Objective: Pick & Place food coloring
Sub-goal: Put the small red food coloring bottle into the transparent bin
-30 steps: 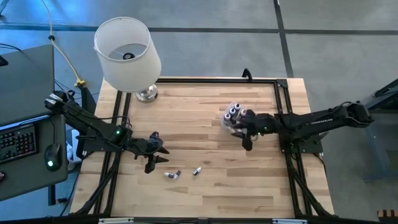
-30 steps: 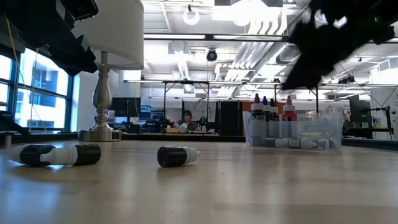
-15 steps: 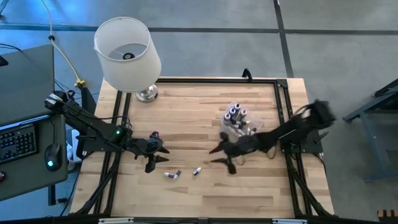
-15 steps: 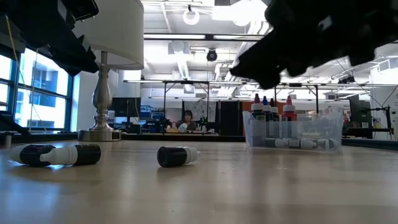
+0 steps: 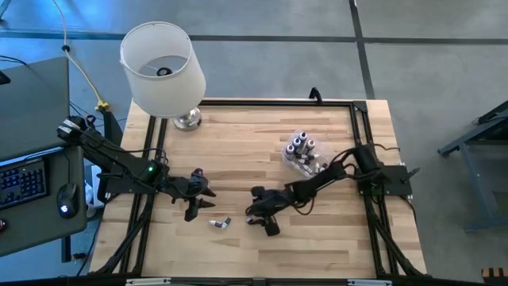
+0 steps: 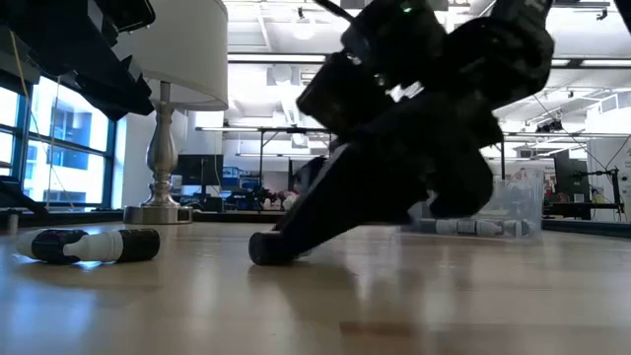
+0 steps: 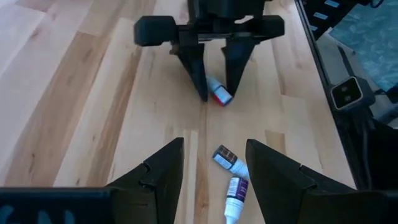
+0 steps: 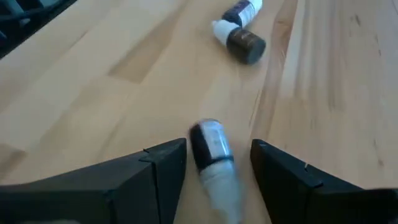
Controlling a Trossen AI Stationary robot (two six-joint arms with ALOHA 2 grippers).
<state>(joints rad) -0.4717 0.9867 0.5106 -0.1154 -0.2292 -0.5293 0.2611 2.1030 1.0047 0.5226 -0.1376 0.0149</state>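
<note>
One small dark food coloring bottle [image 8: 211,146] with a pale cap lies on its side on the wooden table, also visible in the left wrist view [image 7: 219,94]. My right gripper [image 5: 258,218] is open and low over it, one finger on either side; no touch shows. Two more bottles [image 5: 220,223] lie on their sides just left of it. Several bottles stand upright in the clear tub [image 5: 302,151] near the far right. My left gripper [image 5: 198,202] waits open above the table, left of the loose bottles.
A lamp with a white shade [image 5: 163,63] stands on its metal base [image 5: 188,120] at the table's far left corner. A dark frame [image 5: 278,103] runs along the table's edges. In the low view my right gripper [image 6: 394,168] hides most of the tub [image 6: 518,202].
My right gripper has swung away from the tub toward the table's left and near edge and come down around the single bottle lying there. The bottles and the tub stay where they were.
</note>
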